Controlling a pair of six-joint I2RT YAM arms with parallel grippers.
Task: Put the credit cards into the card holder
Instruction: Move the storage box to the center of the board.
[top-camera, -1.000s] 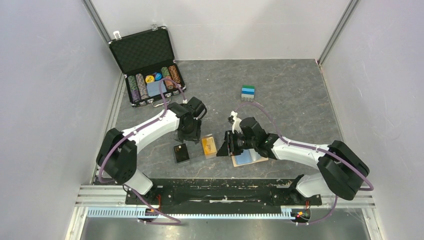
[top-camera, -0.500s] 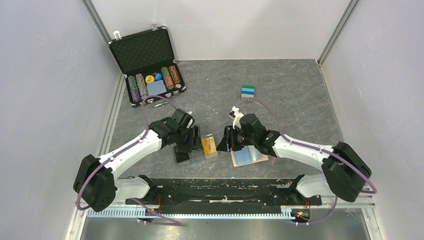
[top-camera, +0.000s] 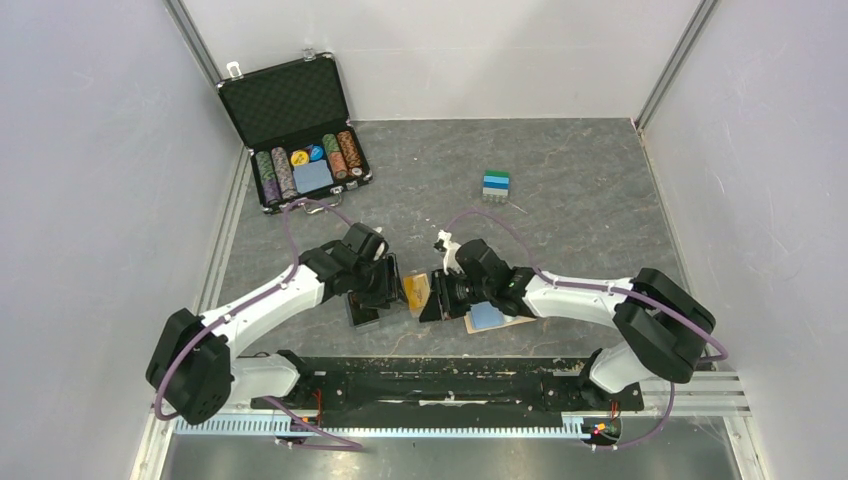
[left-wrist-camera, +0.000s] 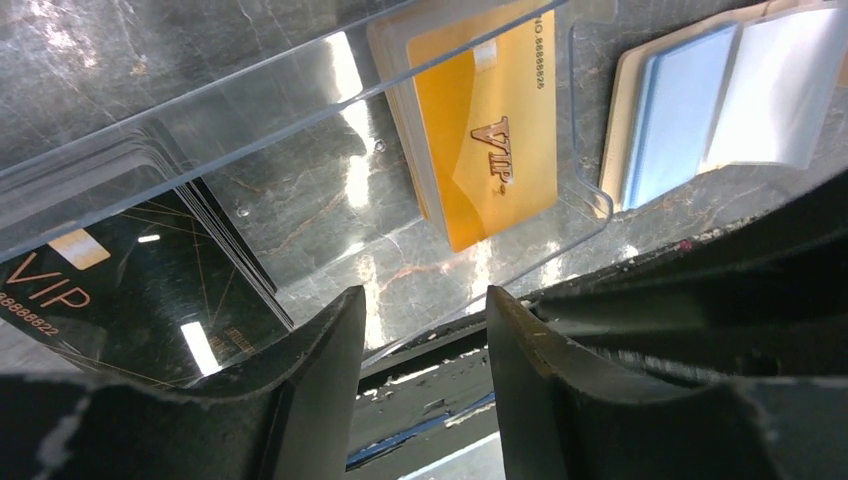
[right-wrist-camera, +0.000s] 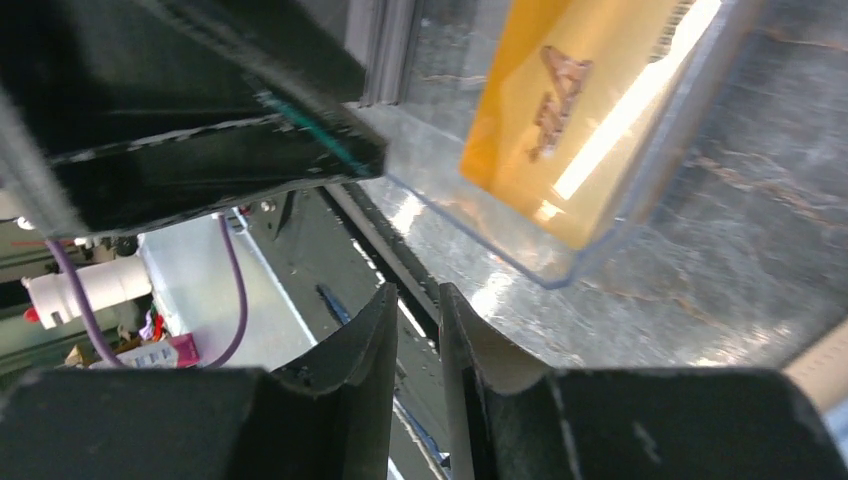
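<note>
Your left gripper (left-wrist-camera: 425, 335) points down at the table (left-wrist-camera: 90, 60), its jaws about half spread with nothing between them. The near edge of a clear tray (left-wrist-camera: 300, 190) lies right at the jaw tips; you cannot tell whether they touch it. Ahead of the jaws and slightly right, a gold card (left-wrist-camera: 490, 130) marked VIP lies flat inside that tray, on top of a thin stack. Just left of the jaws sits a fanned stack of black cards (left-wrist-camera: 110, 290), also marked VIP. Far ahead to the right, past the tray's corner, the tan holder (left-wrist-camera: 622, 140) lies open on the table, well apart from the jaws. A blue card (left-wrist-camera: 680, 120) rests on it, beside a clear sleeve (left-wrist-camera: 780, 90) washed out by glare.

Your right gripper (right-wrist-camera: 415, 325) hangs low over the table, its jaws narrowed to a thin slit and gripping nothing. The gold card sits ahead and to the right of these jaws, with the tray's rounded corner near the right fingertip. From above, the two grippers face each other across the gold card, and the holder lies partly under the right arm.
</note>
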